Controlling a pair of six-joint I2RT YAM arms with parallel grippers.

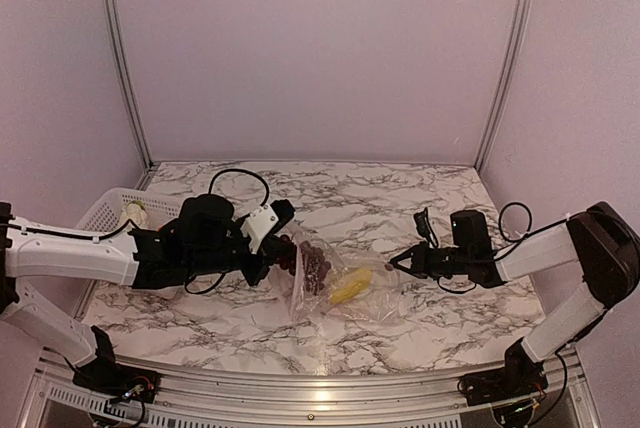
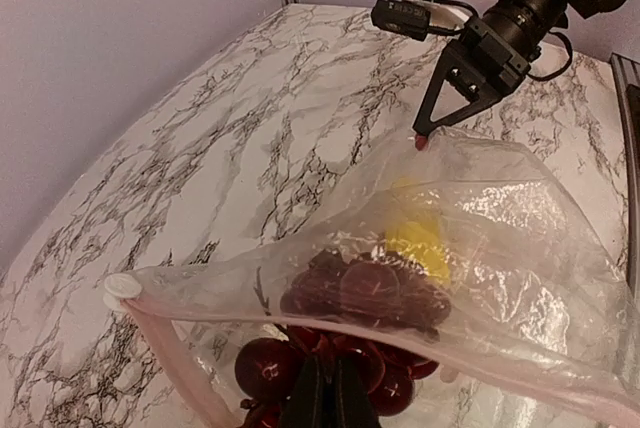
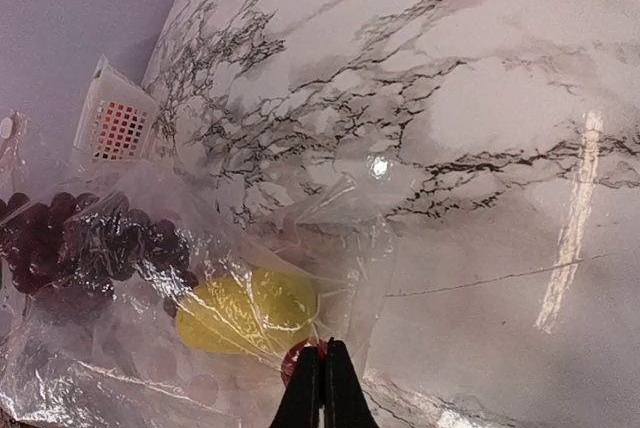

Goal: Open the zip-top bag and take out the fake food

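Observation:
The clear zip-top bag lies crumpled on the marble table between my arms. Its zip strip curls at the open mouth on the left. A dark purple grape bunch lies half in that mouth. My left gripper is shut on the bunch's near end. Deeper inside sits a yellow piece. My right gripper is shut, pinching the bag's far corner, with a small red spot just behind its tips.
A white mesh basket stands at the left edge behind my left arm, with a pale toy in it. The same basket shows in the right wrist view. Purple walls enclose the table on three sides.

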